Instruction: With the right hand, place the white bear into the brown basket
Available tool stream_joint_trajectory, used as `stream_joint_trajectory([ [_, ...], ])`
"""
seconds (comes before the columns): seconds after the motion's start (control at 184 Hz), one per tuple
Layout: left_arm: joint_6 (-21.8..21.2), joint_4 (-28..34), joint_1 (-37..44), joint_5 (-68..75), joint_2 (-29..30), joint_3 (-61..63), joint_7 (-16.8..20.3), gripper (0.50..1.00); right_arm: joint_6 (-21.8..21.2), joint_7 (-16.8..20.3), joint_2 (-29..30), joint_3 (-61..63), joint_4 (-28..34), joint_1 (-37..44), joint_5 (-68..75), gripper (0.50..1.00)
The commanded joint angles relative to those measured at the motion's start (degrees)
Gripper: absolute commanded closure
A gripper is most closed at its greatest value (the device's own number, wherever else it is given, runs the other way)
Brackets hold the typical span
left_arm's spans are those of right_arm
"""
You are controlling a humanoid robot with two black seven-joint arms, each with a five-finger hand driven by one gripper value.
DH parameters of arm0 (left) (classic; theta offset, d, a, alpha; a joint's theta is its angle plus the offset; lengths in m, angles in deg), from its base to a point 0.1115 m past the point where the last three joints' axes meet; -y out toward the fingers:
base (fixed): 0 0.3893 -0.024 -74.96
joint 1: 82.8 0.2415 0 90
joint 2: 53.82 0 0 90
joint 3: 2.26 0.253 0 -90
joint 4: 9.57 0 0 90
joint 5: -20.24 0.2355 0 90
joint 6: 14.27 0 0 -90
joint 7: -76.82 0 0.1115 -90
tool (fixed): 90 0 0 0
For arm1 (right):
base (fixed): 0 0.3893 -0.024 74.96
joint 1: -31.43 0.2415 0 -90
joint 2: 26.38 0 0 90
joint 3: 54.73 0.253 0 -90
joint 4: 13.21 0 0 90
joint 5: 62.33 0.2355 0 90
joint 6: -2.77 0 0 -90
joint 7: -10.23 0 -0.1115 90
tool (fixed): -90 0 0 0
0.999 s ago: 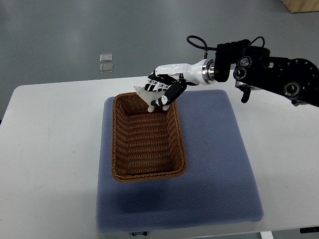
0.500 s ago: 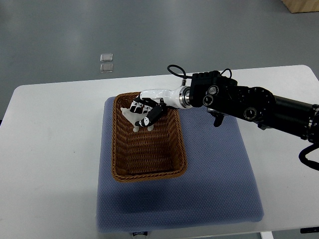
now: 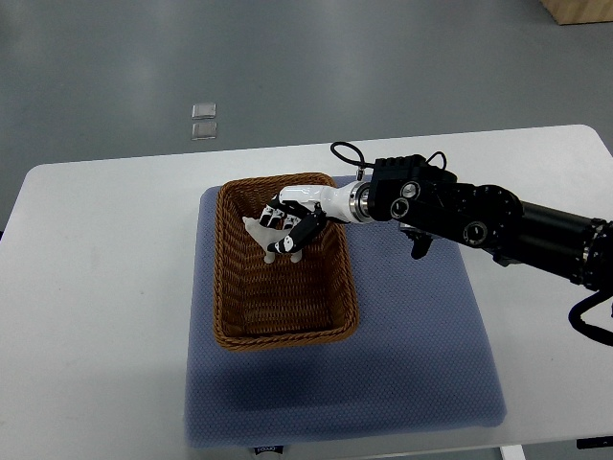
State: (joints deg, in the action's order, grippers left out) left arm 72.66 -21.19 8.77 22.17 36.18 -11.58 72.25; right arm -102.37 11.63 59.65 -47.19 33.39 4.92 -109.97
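Top view: white bear held over the far half of the brown basket, inside its rim, gripped by the right hand with fingers curled around it. Cannot tell whether the bear touches the basket floor. Right arm reaching in from the right edge, black with a white wrist. Basket resting on a blue mat, mat lying on a white table. Grey floor beyond, with two small clear squares on it.
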Motion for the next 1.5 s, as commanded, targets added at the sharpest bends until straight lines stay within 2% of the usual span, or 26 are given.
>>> stream_joint_trajectory([
  [0.0, 0.00, 0.02, -0.07, 0.00, 0.00, 0.00, 0.00, 0.500, 0.11, 0.00, 0.01, -0.06, -0.01, -0.48, 0.00, 0.879],
  [0.011, 0.00, 0.02, -0.07, 0.00, 0.00, 0.00, 0.00, 0.500, 0.11, 0.00, 0.01, -0.06, -0.01, -0.48, 0.00, 0.863],
  [0.081, 0.00, 0.02, -0.07, 0.00, 0.00, 0.00, 0.00, 0.500, 0.11, -0.09, 0.01, 0.03, -0.01, -0.48, 0.00, 0.840],
  [0.119, 0.00, 0.02, 0.01, 0.00, 0.00, 0.00, 0.00, 0.500, 0.11, -0.09, 0.01, 0.03, -0.01, -0.48, 0.00, 0.793],
  [0.19, 0.00, 0.02, -0.07, 0.00, 0.00, 0.00, 0.00, 0.500, 0.11, -0.09, -0.07, 0.03, -0.01, -0.48, 0.00, 0.748],
  [0.391, 0.00, 0.02, 0.01, 0.00, 0.00, 0.00, 0.00, 0.500, 0.02, -0.09, -0.16, 0.20, -0.01, -0.48, 0.09, 0.644],
  [0.554, 0.00, 0.02, 0.01, 0.00, 0.00, -0.09, 0.00, 0.500, -0.60, -0.09, -0.69, 0.90, 0.07, 0.13, 0.27, 0.619],
  [0.836, 0.00, 0.02, -0.07, 0.00, 0.00, -0.09, 0.00, 0.500, -1.04, -0.09, -4.56, 1.52, 0.95, 4.26, 1.32, 0.615],
  [1.026, 0.00, 0.02, 0.01, 0.00, 0.00, -0.09, 0.00, 0.500, -4.81, -0.09, -9.56, 11.71, 1.22, 4.79, 1.41, 0.615],
  [1.103, 0.00, 0.02, 0.01, 0.00, 0.00, 0.00, 0.00, 0.500, -4.90, -0.09, -10.89, 16.46, 0.86, 4.18, 1.41, 0.611],
  [1.341, 0.00, -0.07, 0.01, 0.00, 0.00, -0.09, 0.00, 0.500, -4.20, -0.53, -9.83, 38.61, 0.25, -7.60, 4.92, 0.576],
  [1.494, 0.00, 0.02, 0.01, 0.09, 0.00, -0.18, 0.00, 0.500, -2.88, -3.95, -8.69, 47.66, -0.19, -15.69, 11.96, 0.576],
])
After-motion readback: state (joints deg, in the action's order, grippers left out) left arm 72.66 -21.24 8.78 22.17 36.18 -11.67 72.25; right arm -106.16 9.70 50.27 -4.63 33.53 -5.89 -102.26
